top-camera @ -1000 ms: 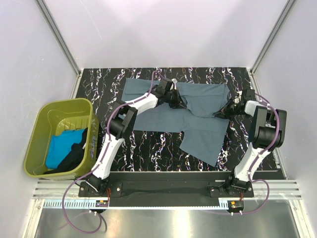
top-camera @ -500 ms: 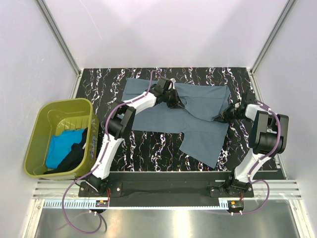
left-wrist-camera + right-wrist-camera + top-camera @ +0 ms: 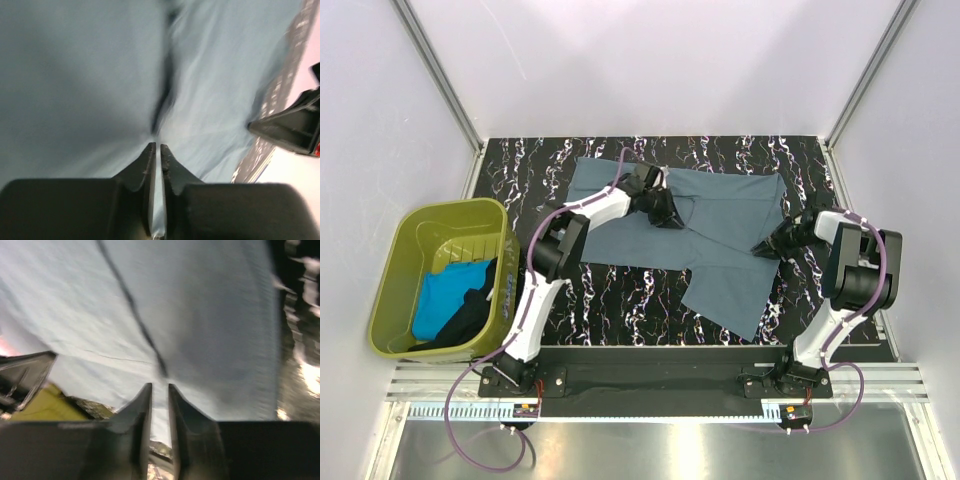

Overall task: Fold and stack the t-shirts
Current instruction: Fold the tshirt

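Observation:
The slate grey-blue t-shirt (image 3: 728,275) lies spread on the black marbled table (image 3: 620,305), partly folded. My left gripper (image 3: 666,213) is just opening, letting go of its cloth near the shirt's middle. My right gripper (image 3: 766,246) is just opening at the shirt's right edge. In the left wrist view the shirt (image 3: 75,75) fills the frame and the gripper's fingers are just parting over the cloth. In the right wrist view the gripper (image 3: 160,388) opens over the shirt (image 3: 210,315) the same way. The turquoise t-shirt (image 3: 440,295) and the black t-shirt (image 3: 470,318) lie bunched in the tub.
The olive-green plastic tub (image 3: 450,206) stands off the table's left edge. White walls and metal posts enclose the back and sides. The right gripper's black body (image 3: 295,127) shows at the right of the left wrist view.
Both grippers have moved toward the near edge, drawing the cloth of the grey-blue shirt with them. The tub and its shirts have not moved.

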Controlling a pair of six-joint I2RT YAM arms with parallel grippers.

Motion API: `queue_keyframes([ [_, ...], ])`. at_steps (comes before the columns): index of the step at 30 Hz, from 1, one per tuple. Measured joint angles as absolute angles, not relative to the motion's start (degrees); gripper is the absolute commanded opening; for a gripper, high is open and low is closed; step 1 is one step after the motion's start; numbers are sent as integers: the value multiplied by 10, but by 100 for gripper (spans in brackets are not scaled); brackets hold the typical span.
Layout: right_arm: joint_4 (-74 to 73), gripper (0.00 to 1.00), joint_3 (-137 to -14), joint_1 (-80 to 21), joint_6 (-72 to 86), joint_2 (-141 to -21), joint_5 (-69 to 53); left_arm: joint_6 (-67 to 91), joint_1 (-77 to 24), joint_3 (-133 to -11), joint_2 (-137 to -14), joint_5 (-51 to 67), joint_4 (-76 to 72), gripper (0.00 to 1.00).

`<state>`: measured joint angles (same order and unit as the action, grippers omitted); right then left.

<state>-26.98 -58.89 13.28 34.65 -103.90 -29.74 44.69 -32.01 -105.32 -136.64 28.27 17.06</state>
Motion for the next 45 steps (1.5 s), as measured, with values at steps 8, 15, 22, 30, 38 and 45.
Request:
queue_keyframes([
  [8, -366, 44, -655, 133, 301, -1025, -229, 381, -262, -974, -1273, 285, 235, 36],
  [15, -358, 56, -832, 130, 280, -1087, -199, 338, -175, -975, -1224, 284, 244, 36],
  [22, -330, 14, -911, 121, 306, -1191, -184, 349, -108, -1018, -1274, 277, 248, 34],
  [30, -322, 12, -995, 105, 338, -1303, -170, 404, -62, -1056, -1345, 268, 242, 32],
  [38, -324, 20, -1148, 101, 351, -1399, -175, 430, -37, -1119, -1396, 274, 235, 32],
  [45, -437, 58, -1340, 93, 336, -1473, -159, 422, -37, -1079, -1362, 267, 230, 39],
])
